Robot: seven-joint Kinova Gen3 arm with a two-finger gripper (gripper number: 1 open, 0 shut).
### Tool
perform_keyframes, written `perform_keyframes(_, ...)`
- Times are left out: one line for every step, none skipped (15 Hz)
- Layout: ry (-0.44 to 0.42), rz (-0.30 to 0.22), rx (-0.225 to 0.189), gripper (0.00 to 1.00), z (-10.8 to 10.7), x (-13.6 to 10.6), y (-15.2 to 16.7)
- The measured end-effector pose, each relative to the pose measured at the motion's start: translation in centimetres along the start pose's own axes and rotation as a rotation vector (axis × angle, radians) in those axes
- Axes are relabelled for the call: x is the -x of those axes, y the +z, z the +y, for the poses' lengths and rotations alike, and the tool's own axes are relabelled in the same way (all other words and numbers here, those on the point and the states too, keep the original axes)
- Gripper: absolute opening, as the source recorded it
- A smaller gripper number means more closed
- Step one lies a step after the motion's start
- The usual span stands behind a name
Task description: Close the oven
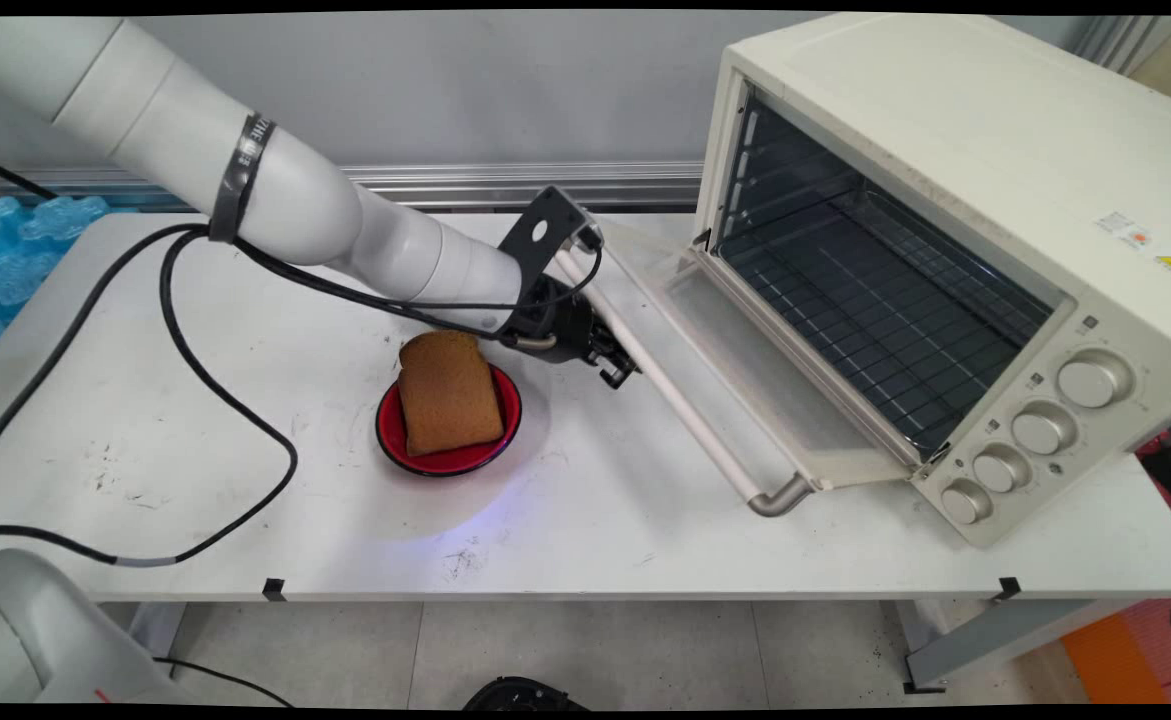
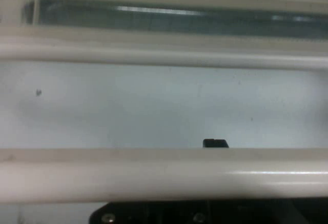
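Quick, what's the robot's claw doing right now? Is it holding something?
Gripper: right at the oven door's handle bar, which crosses close in front of the hand camera; whether it is open or shut cannot be told.

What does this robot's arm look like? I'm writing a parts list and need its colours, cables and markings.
The arm is made of thick, round, glossy white tube sections. A dark band with pale lettering wraps one section. Black cables hang from it and trail over the white table. At its end sit a flat black bracket with a round hole and a black pincer.
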Motion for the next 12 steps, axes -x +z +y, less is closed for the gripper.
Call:
perform_keyframes(-0.002,0.013,-0.001,0.00,0.0,-0.3,0.0)
perform_keyframes(-0.003,0.027,-0.002,0.00,0.0,-0.7,0.0)
perform_keyframes(-0.005,0.039,-0.002,0.00,0.0,-1.0,-0.1)
perform_keyframes(-0.006,0.050,-0.003,0.00,0.0,-1.3,-0.1)
perform_keyframes(-0.008,0.061,-0.005,0.00,0.0,-1.6,-0.1)
perform_keyframes(-0.009,0.073,-0.006,0.00,-0.1,-2.0,-0.1)
perform_keyframes(-0.011,0.082,-0.006,0.00,-0.1,-2.3,-0.1)
perform_keyframes(-0.012,0.094,-0.007,0.00,-0.1,-2.7,0.0)
perform_keyframes(-0.013,0.103,-0.007,0.00,-0.1,-3.1,0.0)
perform_keyframes(-0.015,0.110,-0.007,0.00,-0.1,-3.3,0.0)
perform_keyframes(-0.016,0.122,-0.008,0.00,-0.1,-3.7,0.0)
perform_keyframes(-0.017,0.131,-0.008,0.00,-0.1,-4.1,0.1)
